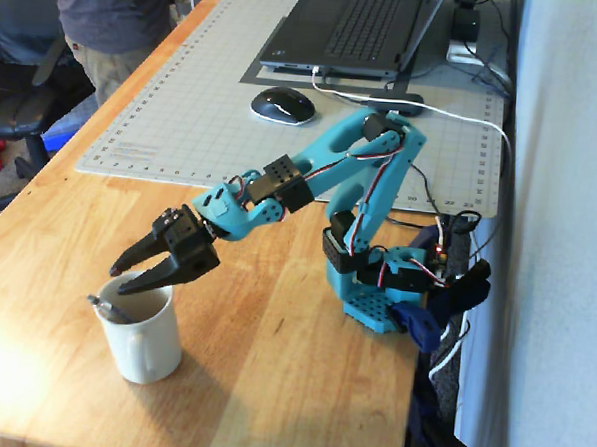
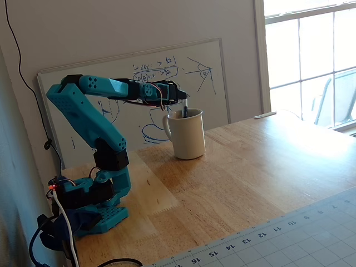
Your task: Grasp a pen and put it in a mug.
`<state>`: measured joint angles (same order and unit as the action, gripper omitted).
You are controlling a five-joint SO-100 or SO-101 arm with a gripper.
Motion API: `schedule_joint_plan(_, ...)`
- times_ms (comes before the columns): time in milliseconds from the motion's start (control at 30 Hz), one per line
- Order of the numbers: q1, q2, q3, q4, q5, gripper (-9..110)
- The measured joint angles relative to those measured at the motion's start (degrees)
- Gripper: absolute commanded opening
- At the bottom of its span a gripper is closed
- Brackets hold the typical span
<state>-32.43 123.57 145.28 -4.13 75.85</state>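
Observation:
The cream-white mug (image 1: 148, 344) stands near the front left of the wooden table. The dark pen (image 1: 111, 308) rests inside it, with its silvery end leaning over the mug's left rim. My gripper (image 1: 121, 280) hovers just above the mug's rim, its black jaws apart with nothing between them. In the other fixed view, the mug (image 2: 188, 136) stands at the far end of the table with its handle to the left. There the pen (image 2: 185, 112) pokes up out of it, and my gripper (image 2: 182, 104) sits just behind and above the rim.
The arm's base (image 1: 375, 288) is clamped at the table's right edge, with cables hanging off. A grey cutting mat (image 1: 184, 117) carries a mouse (image 1: 282, 104) and a laptop (image 1: 354, 31). A person (image 1: 109, 23) stands at the back left. A whiteboard (image 2: 211, 83) leans on the wall behind the mug.

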Motion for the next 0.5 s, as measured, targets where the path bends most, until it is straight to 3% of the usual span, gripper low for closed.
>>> schedule_joint_plan(233, 0.0, 7.3, 5.1, 0.0, 0.0, 28)
schedule_joint_plan(500, 1.4, 15.1, 10.1, 0.0, 0.0, 22)
